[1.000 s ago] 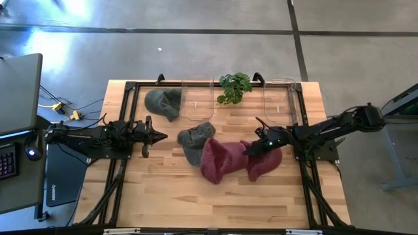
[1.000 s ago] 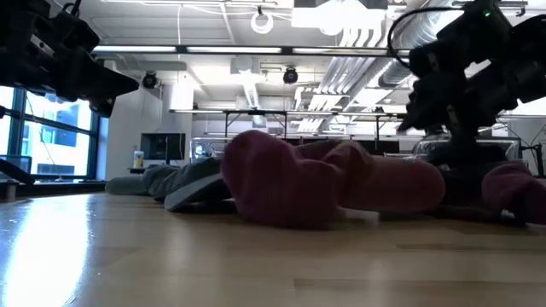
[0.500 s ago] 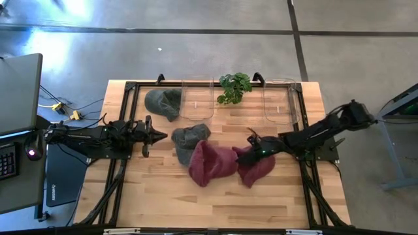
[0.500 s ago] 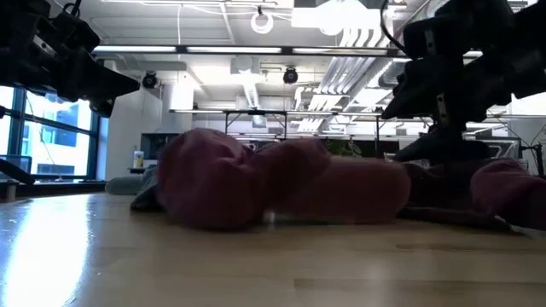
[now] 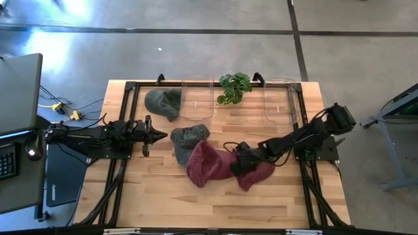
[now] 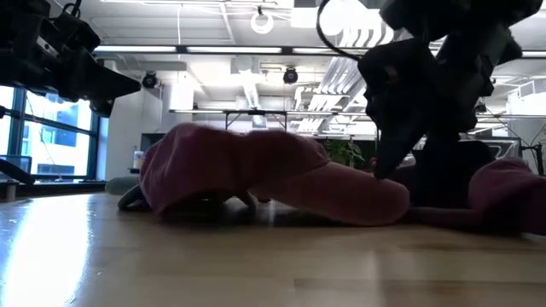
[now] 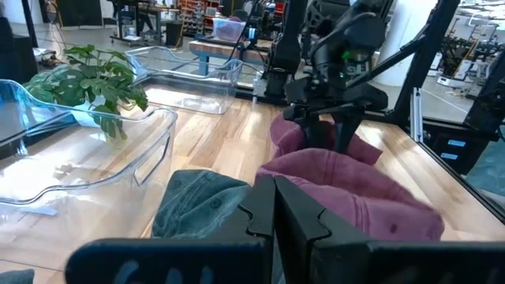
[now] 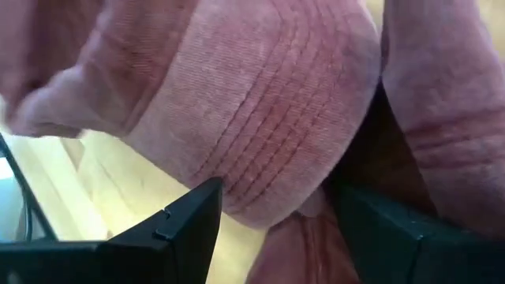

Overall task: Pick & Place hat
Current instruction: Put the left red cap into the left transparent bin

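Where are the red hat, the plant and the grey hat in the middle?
red hat (image 5: 204,166), high view, on its rounded crown.
plant (image 5: 234,87), high view, on its leaves.
grey hat (image 5: 185,139), high view, on its upper cloth, next to the red one.

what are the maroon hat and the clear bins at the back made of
Maroon hat: looks like soft, matte cotton twill or corduroy; rows of stitching and fine ribs show, and it slumps limply. Clear bins: seemingly glossy rigid plastic, see-through with bright glints along the rims.
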Available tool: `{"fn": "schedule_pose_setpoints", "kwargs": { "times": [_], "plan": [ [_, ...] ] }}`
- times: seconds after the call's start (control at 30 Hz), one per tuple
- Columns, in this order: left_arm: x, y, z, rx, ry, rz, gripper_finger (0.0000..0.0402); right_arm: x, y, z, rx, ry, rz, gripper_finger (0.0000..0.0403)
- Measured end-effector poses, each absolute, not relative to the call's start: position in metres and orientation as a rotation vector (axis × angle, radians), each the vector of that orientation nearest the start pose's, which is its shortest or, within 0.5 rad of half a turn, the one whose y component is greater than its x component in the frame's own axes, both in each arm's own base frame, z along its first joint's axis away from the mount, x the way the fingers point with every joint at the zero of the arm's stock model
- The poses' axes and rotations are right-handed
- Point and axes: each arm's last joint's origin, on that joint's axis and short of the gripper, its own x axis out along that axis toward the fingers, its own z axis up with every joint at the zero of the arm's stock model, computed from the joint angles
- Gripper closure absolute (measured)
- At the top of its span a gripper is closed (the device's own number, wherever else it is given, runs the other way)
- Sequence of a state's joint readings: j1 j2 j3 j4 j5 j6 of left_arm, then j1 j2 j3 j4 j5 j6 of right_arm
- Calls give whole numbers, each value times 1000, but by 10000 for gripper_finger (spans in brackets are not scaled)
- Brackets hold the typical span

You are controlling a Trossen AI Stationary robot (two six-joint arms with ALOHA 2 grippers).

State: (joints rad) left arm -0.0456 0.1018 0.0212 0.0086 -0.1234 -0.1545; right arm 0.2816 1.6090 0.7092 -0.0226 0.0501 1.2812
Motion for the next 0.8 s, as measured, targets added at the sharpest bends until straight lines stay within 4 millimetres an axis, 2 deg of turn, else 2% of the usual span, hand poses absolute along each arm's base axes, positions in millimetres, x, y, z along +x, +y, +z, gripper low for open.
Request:
{"fn": "schedule_pose_setpoints", "kwargs": {
  "times": [0.37,0.5,0.7,0.8],
  "plan": [
    [103,-1,163,-148,70,75,401,265,75,124,1174,552,-247,167],
    [103,-1,163,-149,70,75,401,263,73,126,1170,474,-210,169],
    [103,-1,163,-148,69,78,401,276,76,131,1112,456,-193,206],
    [103,-1,163,-148,69,82,401,286,79,122,1099,479,-213,229]
  ]
}}
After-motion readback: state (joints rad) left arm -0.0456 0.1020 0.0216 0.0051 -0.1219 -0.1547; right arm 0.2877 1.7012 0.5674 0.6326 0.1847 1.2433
